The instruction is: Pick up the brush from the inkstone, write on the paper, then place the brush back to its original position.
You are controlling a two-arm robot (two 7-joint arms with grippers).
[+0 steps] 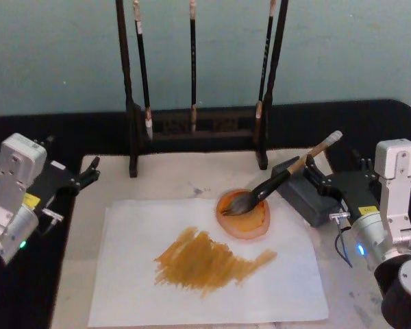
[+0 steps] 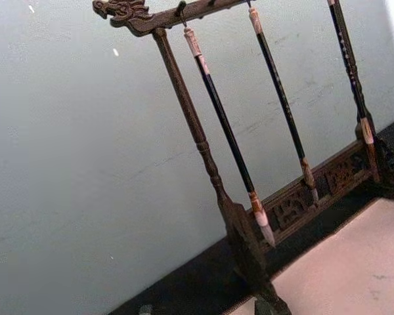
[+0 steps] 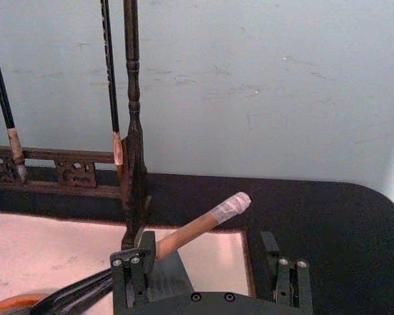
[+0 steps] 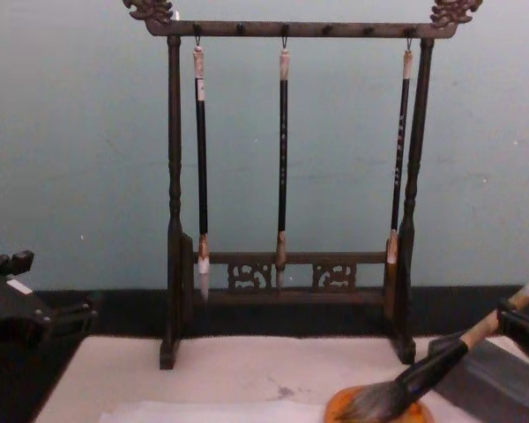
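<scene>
Nearest the robot, the paper point(image 1: 212, 274) carries ochre strokes. Beyond it the brush point(image 1: 281, 179) lies with bristles in the orange dish point(image 1: 244, 214), handle slanting up toward the right tool point(image 1: 322, 175), whose fingers stand spread beside it, gripping nothing. Far left, the left tool point(image 1: 88, 171) sits idle; its fingers are open

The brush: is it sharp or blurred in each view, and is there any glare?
Head view: the brush is soft but readable, no glare. Chest view: its bristles look fuzzy near the bottom edge. Right wrist view: the handle is fairly clear beside the right gripper; the bristles are cut off by the picture's edge.
</scene>
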